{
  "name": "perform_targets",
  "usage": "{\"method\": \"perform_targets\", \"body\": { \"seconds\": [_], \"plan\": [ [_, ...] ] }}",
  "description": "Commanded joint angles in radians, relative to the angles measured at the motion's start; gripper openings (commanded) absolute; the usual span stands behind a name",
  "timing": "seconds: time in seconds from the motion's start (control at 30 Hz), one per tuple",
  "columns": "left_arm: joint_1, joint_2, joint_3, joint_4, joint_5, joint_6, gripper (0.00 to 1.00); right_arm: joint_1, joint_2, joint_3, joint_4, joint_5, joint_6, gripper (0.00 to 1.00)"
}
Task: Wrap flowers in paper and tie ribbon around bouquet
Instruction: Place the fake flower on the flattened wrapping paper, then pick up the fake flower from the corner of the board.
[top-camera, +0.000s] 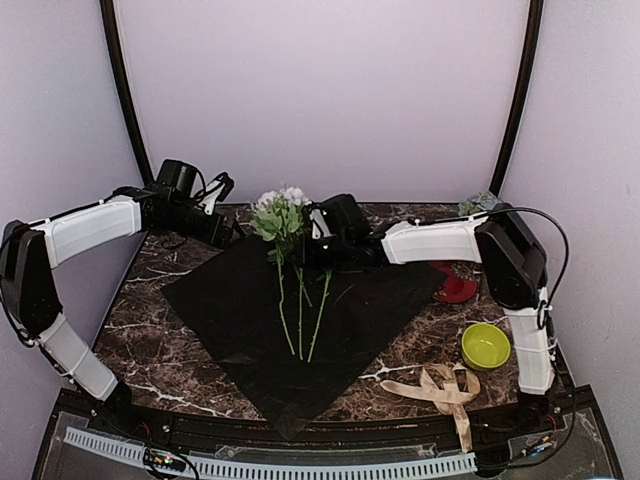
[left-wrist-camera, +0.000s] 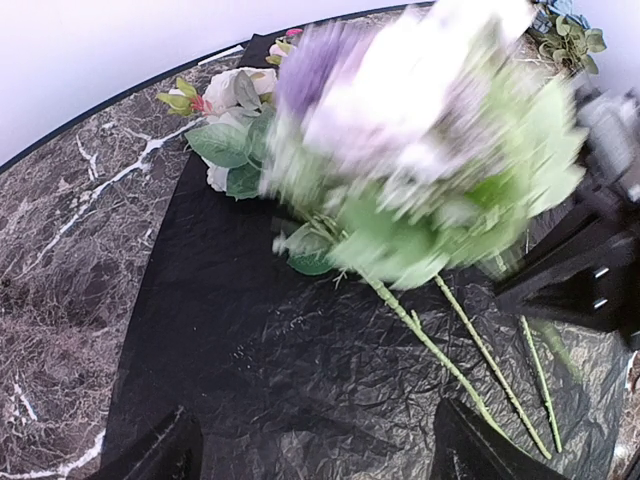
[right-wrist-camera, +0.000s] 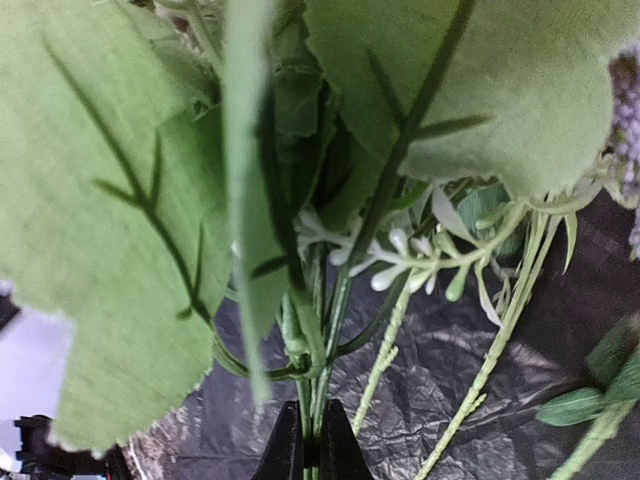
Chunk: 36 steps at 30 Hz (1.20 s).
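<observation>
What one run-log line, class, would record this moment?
stage: flowers on paper, unwrapped | right jaws: shut on stems | left jaws: open, over paper | ribbon: loose near green bowl

paper (top-camera: 240, 320) flat on table (top-camera: 150, 335), centre. flowers (top-camera: 279, 222) on paper, heads at far corner, stems running toward near edge. bowl (top-camera: 485, 345) on table right of paper. ribbon (top-camera: 441, 388) on table before bowl, at near-right.
</observation>
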Motion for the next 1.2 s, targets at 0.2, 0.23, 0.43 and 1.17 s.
{"method": "perform_targets", "body": {
  "seconds": [0.2, 0.23, 0.43, 1.17],
  "plan": [
    [0.004, -0.032, -0.013, -0.01, 0.011, -0.002, 0.82, 0.005, 0.083, 0.089, -0.051, -0.011, 0.106, 0.24],
    [0.003, -0.03, -0.012, -0.01, 0.011, -0.001, 0.82, 0.005, 0.081, 0.089, -0.054, -0.01, 0.103, 0.29],
    [0.003, -0.033, -0.011, -0.012, 0.008, 0.0, 0.82, 0.005, 0.001, 0.102, -0.182, 0.114, -0.028, 0.46],
    [0.003, -0.027, -0.011, -0.014, 0.0, 0.005, 0.82, -0.746, -0.267, -0.184, -0.608, 0.519, -0.243, 0.96]
  ]
}}
